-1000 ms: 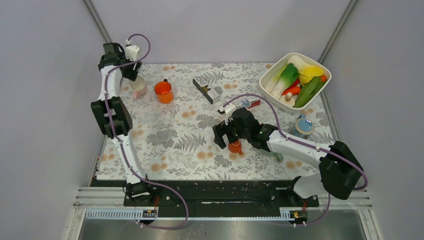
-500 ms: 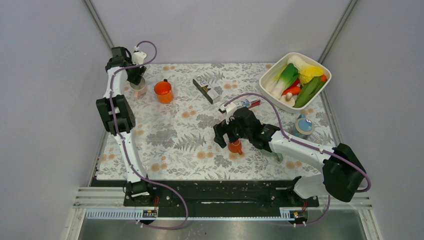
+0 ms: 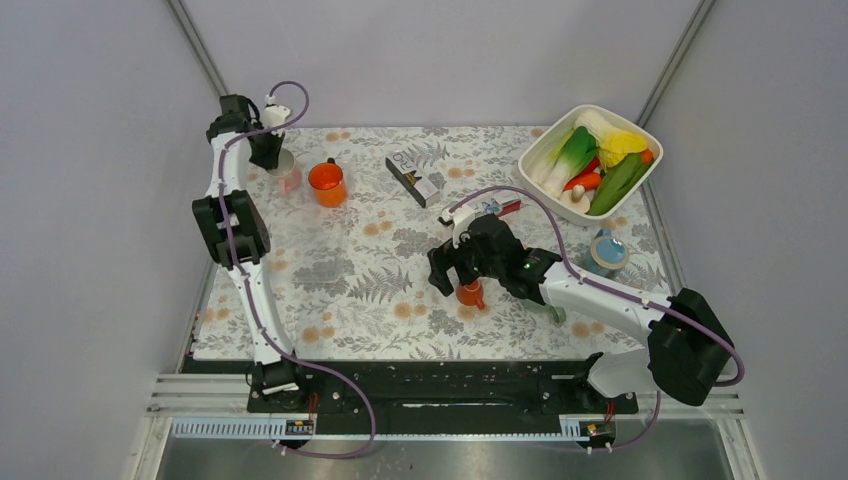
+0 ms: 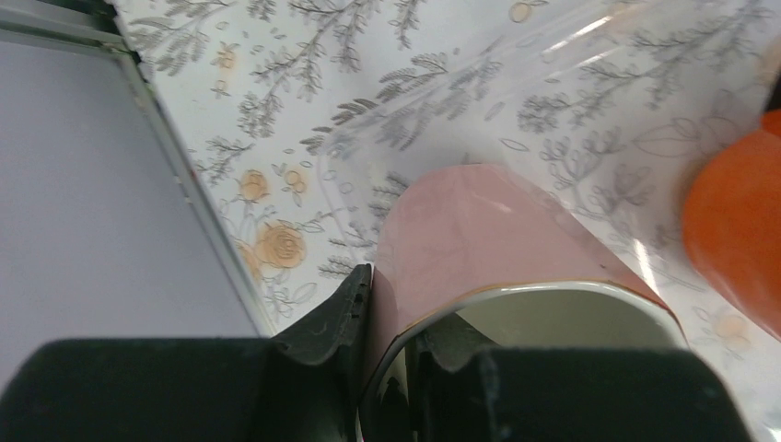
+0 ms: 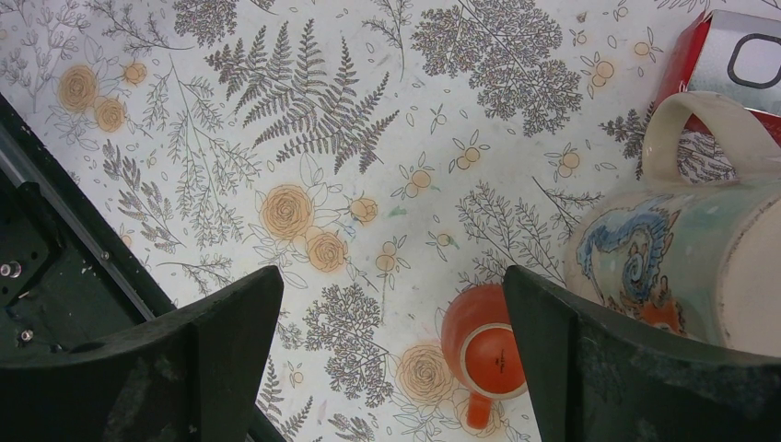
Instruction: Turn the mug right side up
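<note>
A small orange mug (image 5: pixel 483 354) stands upside down on the floral cloth, base up and handle toward the near edge. My right gripper (image 5: pixel 391 313) hangs open over it, the mug (image 3: pixel 469 293) just inside its right finger. At the far left, my left gripper (image 4: pixel 396 308) is shut on the wall of a pink mug (image 4: pixel 460 239), one finger outside and one inside the rim. The pink mug's (image 3: pixel 288 180) opening faces the wrist camera.
A larger orange mug (image 3: pixel 326 183) stands upright beside the pink one. A painted cream mug (image 5: pixel 681 267) lies right of the small mug, with a red box (image 5: pixel 728 55) behind it. A white bowl (image 3: pixel 590 112) of vegetables, a blue mug (image 3: pixel 606 250) and a carton (image 3: pixel 413 177) sit further back.
My left gripper has moved down and closed onto the pink mug's rim. The right arm has hardly moved and stays open above the small orange mug.
</note>
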`<state>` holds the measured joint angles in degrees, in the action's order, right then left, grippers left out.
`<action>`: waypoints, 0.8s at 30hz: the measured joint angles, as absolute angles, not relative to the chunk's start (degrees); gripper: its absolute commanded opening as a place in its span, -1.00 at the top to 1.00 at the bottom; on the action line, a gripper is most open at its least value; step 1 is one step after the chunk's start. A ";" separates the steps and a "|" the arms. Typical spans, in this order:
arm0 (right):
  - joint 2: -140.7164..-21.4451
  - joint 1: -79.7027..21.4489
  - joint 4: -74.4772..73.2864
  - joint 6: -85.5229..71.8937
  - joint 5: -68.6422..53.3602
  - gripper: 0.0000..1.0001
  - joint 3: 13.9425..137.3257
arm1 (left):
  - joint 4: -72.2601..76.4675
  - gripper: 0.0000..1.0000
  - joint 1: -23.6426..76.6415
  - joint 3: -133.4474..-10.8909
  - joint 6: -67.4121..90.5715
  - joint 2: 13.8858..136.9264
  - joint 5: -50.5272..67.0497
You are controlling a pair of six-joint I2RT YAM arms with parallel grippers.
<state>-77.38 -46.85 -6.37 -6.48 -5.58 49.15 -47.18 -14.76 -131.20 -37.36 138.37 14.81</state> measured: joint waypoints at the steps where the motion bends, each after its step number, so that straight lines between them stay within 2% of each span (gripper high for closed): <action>1: -77.38 -46.85 -6.35 -6.50 -5.58 -0.99 49.15 | -48.34 1.00 -14.74 -132.66 -36.93 138.87 15.51; 10: -77.41 -46.85 -6.44 -6.50 -5.58 -0.97 49.15 | -50.17 1.00 -14.59 -136.33 -35.55 141.67 16.03; 11: -77.41 -46.85 -6.44 -6.50 -5.61 -0.97 49.15 | -49.89 0.91 -14.59 -136.42 -35.53 142.12 15.90; 14: -77.45 -46.85 -6.46 -6.50 -5.63 -0.97 49.15 | -50.09 0.00 -14.59 -137.78 -35.33 142.76 15.51; 15: -77.45 -46.85 -6.46 -6.50 -5.65 -0.97 49.15 | -49.89 -0.17 -14.59 -137.99 -35.29 142.89 15.14; 19: -77.54 -46.85 -6.48 -6.50 -5.65 -0.97 49.15 | -47.86 -0.48 -14.66 -138.04 -34.59 142.89 14.09; 24: -77.54 -46.85 -6.79 -6.52 -5.65 -0.97 49.15 | -44.97 -0.66 -14.85 -137.29 -33.69 142.45 14.11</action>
